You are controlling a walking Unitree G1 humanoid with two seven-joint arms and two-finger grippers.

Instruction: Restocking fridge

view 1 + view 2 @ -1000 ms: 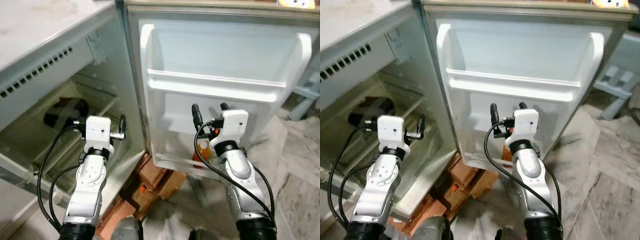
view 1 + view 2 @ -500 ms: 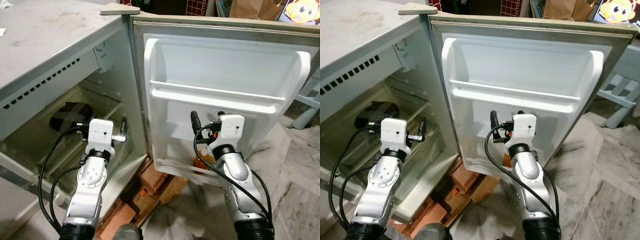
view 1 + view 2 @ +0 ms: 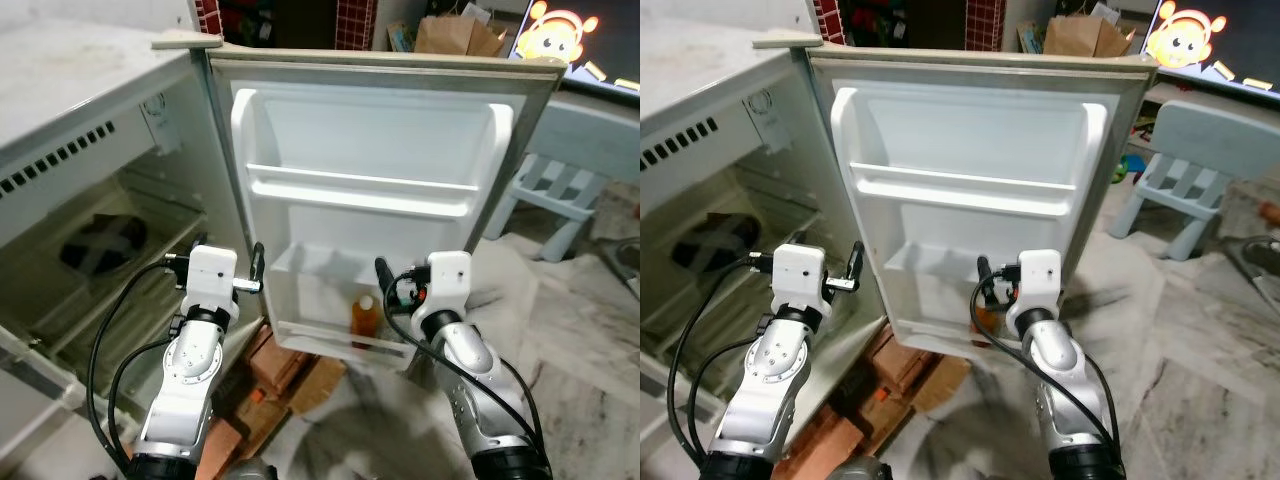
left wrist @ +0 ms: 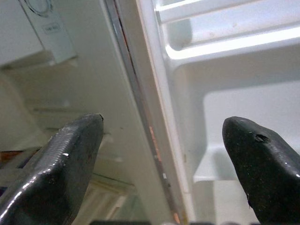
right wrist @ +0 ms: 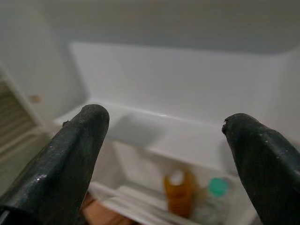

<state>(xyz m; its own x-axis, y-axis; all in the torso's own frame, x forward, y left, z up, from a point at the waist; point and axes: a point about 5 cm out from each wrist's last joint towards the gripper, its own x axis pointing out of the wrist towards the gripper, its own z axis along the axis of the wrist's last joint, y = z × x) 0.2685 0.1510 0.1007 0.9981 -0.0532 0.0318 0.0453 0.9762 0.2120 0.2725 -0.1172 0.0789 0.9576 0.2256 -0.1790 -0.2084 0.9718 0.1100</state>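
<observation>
Right gripper [image 5: 164, 140] wide apart, empty, aimed at orange bottle [image 5: 177, 191]; left gripper [image 4: 164, 154] also wide apart, empty.

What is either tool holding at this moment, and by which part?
Nothing. Both the left tool and right tool are open and empty; the orange bottle stands untouched in the door's bottom shelf.

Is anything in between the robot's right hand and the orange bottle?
Yes. The right wrist view shows the bottom shelf's front rail between the open right hand and the orange bottle.
</observation>
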